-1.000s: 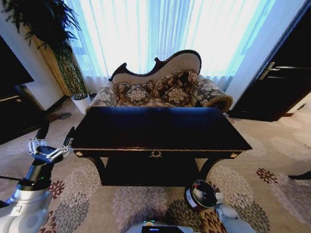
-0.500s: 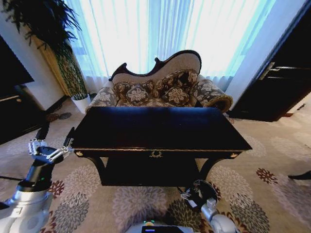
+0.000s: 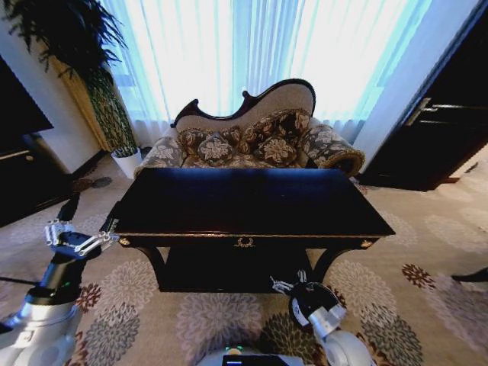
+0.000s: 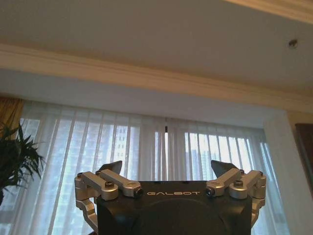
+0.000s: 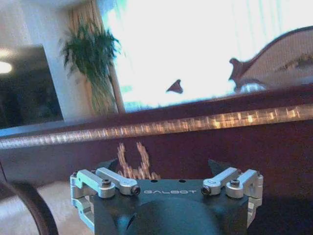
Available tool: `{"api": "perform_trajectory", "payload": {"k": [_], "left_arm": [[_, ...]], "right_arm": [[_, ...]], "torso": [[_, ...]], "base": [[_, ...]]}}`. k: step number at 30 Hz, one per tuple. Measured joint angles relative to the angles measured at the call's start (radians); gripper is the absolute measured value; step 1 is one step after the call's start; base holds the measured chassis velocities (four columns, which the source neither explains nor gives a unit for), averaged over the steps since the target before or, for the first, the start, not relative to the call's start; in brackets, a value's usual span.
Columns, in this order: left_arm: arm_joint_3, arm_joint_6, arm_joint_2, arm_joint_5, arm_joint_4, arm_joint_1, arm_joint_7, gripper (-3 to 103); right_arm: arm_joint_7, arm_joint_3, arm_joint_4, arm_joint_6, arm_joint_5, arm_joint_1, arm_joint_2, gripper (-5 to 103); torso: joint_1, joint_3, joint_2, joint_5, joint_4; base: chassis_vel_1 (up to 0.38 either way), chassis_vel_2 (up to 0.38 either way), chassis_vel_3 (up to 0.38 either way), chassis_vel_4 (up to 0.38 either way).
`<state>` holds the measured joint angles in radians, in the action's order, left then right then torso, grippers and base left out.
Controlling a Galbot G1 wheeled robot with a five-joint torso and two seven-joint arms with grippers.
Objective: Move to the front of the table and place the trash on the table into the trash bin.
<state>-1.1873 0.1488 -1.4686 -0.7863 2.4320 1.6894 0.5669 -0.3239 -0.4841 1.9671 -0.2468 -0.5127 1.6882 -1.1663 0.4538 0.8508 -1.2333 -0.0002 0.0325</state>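
Standing in front of the dark wooden surface [image 3: 252, 202], the robot is holding both arms low near its front edge. The left end effector [image 3: 76, 238] is hovering just off the surface's left front corner, tilted upward toward the curtains [image 4: 146, 147], and its fingers [image 4: 110, 169] are spreading wide apart with nothing between them. The right end effector [image 3: 288, 284] is hanging below the front rim, close to the gold ornament [image 3: 245, 242] at the middle of the apron (the same ornament is showing blurred just ahead of it in the right wrist view), and its fingers [image 5: 217, 166] are also standing apart and gripping nothing. The trash bin [image 3: 313, 303] is sitting on the patterned carpet [image 3: 206, 316] right beside and slightly behind the right end effector, partly covered by that arm. Beyond the surface, a patterned sofa [image 3: 255, 141] is standing against the window, with a potted plant [image 3: 84, 69] well off past the left end effector.
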Motion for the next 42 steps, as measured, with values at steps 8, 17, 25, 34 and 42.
{"api": "perform_trajectory", "payload": {"k": [8,17,25,34,42], "left_arm": [[-0.014,-0.046,-0.003,0.017,-0.022,-0.002,-0.082,100],[-0.048,-0.260,0.016,0.023,-0.043,-0.007,-0.420,100],[-0.048,-0.308,0.022,0.012,-0.076,-0.024,-0.477,100],[-0.048,-0.304,0.022,-0.011,-0.075,-0.028,-0.469,100],[-0.049,-0.311,0.020,0.025,-0.061,-0.019,-0.455,100]], "right_arm": [[0.083,-0.089,0.106,0.003,-0.091,-0.065,-0.007,100],[0.239,-0.168,0.159,-0.029,-0.059,-0.132,0.015,100],[0.303,-0.124,0.234,-0.007,-0.060,-0.112,-0.010,100],[0.342,-0.084,0.298,0.052,-0.076,-0.104,-0.055,100],[0.276,-0.090,0.309,0.014,-0.020,-0.082,-0.078,100]], "torso": [[0.000,0.000,0.000,-0.0001,0.0000],[0.000,0.000,0.000,-0.0002,-0.0002],[0.000,0.000,0.000,-0.0003,0.0000],[0.000,0.000,0.000,-0.0003,0.0000],[0.000,0.000,0.000,0.0000,0.0001]], "base": [[0.000,0.000,0.000,0.000],[0.000,0.000,0.000,0.000],[0.000,0.000,0.000,0.000],[0.000,0.000,0.000,0.000],[0.000,0.000,0.000,0.000]]}}
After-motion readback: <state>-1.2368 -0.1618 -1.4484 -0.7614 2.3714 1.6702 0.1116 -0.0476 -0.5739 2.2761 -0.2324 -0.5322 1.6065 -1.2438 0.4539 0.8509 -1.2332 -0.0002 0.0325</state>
